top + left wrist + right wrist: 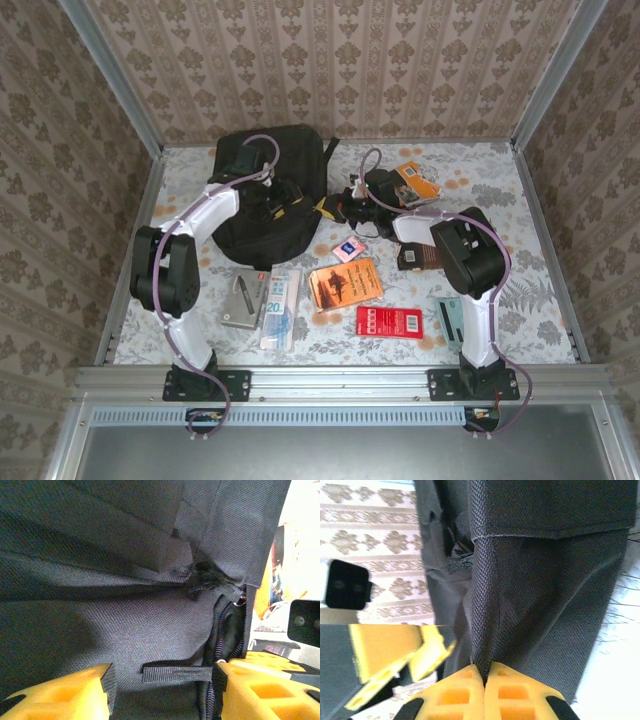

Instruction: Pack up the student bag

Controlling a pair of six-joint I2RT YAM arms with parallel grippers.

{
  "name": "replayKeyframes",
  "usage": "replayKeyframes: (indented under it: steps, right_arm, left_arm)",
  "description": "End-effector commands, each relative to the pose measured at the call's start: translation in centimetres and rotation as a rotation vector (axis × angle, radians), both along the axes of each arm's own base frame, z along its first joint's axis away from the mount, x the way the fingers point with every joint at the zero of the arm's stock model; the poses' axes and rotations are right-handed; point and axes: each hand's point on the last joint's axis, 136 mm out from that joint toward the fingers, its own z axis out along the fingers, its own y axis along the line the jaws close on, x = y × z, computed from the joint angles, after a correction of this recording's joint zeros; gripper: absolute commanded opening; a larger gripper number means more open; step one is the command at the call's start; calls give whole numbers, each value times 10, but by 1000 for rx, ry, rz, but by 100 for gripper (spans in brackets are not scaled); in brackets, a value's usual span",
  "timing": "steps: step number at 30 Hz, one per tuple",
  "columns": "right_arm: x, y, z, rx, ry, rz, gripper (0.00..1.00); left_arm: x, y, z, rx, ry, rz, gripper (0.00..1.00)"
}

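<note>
The student bag (262, 160), a large black fabric backpack, lies at the back left of the table. My left gripper (277, 201) hovers over its front, open. Its yellow fingers (60, 695) straddle grey-black fabric and a short webbing tab (176, 673) beside the zipper (223, 630). My right gripper (343, 207) is at the bag's right edge, and its jaws (485, 672) are shut on a raised fold of the bag's fabric (490, 610). The left gripper's fingers (395, 655) show close beside it.
In front of the bag lie a grey case (243, 298), a white packet (281, 305), an orange book (345, 283), a red box (389, 321) and a pink card (347, 250). An orange item (415, 182) and a brown one (415, 257) lie right. Metal rails edge the table.
</note>
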Motion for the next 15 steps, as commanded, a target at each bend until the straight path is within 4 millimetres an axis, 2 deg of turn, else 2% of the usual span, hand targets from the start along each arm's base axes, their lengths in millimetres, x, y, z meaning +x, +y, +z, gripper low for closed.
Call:
replayKeyframes:
  steps: [1,8,15]
  right_arm:
    - [4,6,62,176,-157,9,0]
    - [1,7,64,237,-171,9,0]
    - [-7,12,57,228,-180,40,0]
  left_arm:
    - [-3,-4,-5,-55,35,10,57]
    - [-4,-16,-11,-148,80,16,57]
    - [5,-28,2,-265,43,27,57]
